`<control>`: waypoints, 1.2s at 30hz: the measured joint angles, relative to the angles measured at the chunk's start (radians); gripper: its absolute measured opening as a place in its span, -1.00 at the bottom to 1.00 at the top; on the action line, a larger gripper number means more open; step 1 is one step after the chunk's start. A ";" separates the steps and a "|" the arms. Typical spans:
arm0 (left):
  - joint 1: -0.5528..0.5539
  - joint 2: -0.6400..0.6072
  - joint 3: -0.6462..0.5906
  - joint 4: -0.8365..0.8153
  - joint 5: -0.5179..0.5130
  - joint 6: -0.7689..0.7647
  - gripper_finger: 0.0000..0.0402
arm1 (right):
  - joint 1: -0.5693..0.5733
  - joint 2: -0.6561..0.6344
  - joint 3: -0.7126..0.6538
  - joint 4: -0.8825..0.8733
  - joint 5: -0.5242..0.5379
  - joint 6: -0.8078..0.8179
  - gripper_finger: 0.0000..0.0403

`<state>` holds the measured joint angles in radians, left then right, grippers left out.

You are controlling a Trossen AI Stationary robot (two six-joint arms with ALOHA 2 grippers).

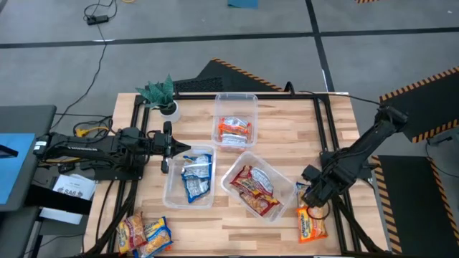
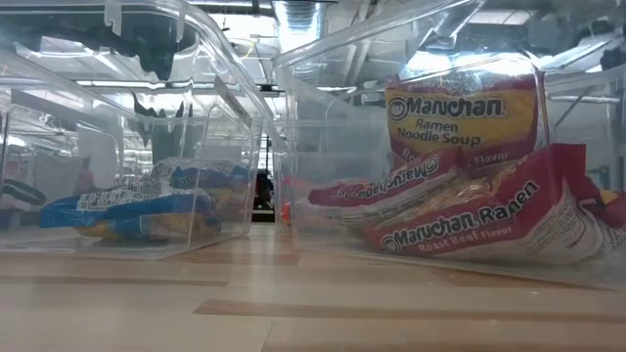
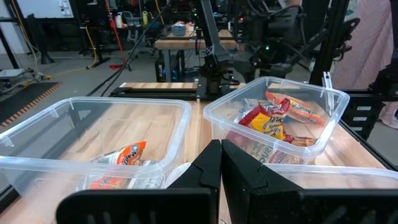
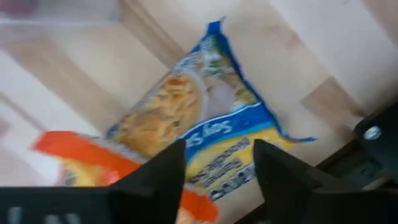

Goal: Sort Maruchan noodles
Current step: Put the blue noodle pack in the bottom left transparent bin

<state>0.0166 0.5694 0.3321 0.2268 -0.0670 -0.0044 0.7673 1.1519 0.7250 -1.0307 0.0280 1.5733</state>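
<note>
Maruchan packets are spread over the table. Blue-white ones lie in the near-left clear bin [image 1: 192, 178], red ones in the near-right bin [image 1: 254, 188], and orange ones in the far bin [image 1: 235, 129]. A red-and-yellow packet and a blue-and-yellow one lie at the near-left corner. At the near-right corner an orange packet [image 1: 310, 223] lies partly over a blue packet [image 4: 205, 118]. My right gripper [image 4: 221, 168] is open above this pair, pointing down. My left gripper [image 3: 217, 168] is shut and hovers level at the blue bin's left rim [image 1: 168, 147].
A small green potted plant [image 1: 161, 93] stands at the far-left corner. The three bins fill the table's middle. In the low view the blue bin [image 2: 147, 205] and the red bin [image 2: 469, 196] stand side by side. Bare wood shows between the bins and the near edge.
</note>
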 joint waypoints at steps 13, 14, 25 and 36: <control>0.000 0.000 0.000 -0.001 0.000 0.000 -1.00 | 0.001 0.000 -0.120 0.064 0.048 -0.087 0.35; 0.000 0.000 0.000 -0.001 0.000 0.000 -1.00 | 0.001 0.000 -0.127 0.077 0.048 -0.090 0.35; 0.000 0.000 0.000 -0.001 0.000 0.000 -1.00 | 0.001 -0.003 -0.191 0.158 0.034 -0.142 0.34; 0.000 0.000 0.000 -0.002 0.000 -0.001 -1.00 | 0.001 -0.001 -0.198 0.139 0.050 -0.198 -0.56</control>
<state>0.0163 0.5697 0.3321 0.2253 -0.0670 -0.0059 0.7681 1.1505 0.5271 -0.8912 0.0779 1.3754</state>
